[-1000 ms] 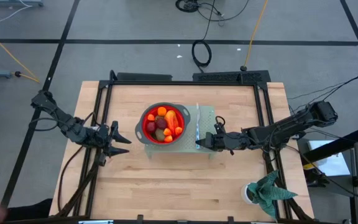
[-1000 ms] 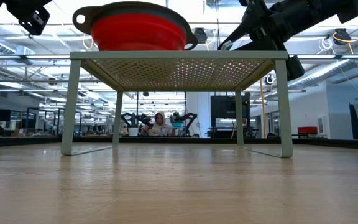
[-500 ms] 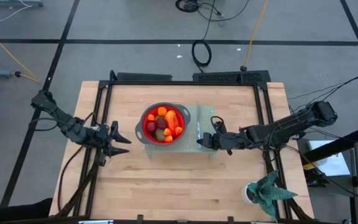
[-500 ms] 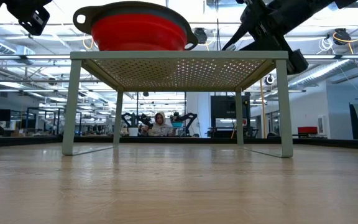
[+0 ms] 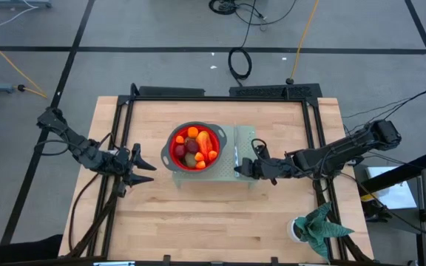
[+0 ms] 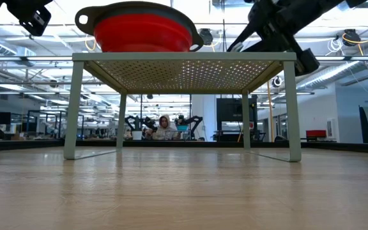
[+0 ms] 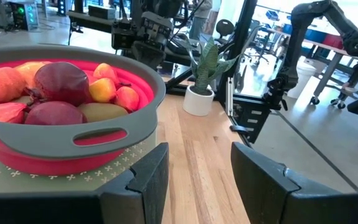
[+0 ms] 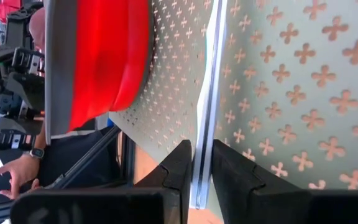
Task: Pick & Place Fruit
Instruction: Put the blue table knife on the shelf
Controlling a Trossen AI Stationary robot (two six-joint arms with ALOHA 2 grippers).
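Several fruit pieces [image 5: 193,145] lie in a red bowl with a grey rim [image 5: 174,159], among them dark red round ones [image 7: 59,82] and orange ones. The bowl stands on a pale green perforated shelf [image 5: 247,137] raised on legs [image 6: 72,108]. A silver knife [image 5: 235,148] lies on the shelf right of the bowl. My right gripper [image 5: 241,169] is shut on the knife at the shelf's near right corner. My left gripper [image 5: 148,164] hangs open left of the bowl, empty. My right gripper pinches the knife's near end [image 8: 201,163] between its two fingers. It comes from the table's right, slanting a little downward, with the fingers across the knife. The rest of the knife [image 8: 209,74] runs away from the fingers along the shelf top.
A green plant in a white pot [image 5: 315,229] stands at the table's near right corner. A black frame [image 5: 198,92] runs round the table's edges. A person's hand [image 8: 11,168] shows beyond the table, and a person sits far off [image 6: 165,128].
My right arm's wrist has risen a little, tipping the gripper more steeply downward, while its fingertips stay at the knife's near end. Bowl, fruit and knife lie as before.
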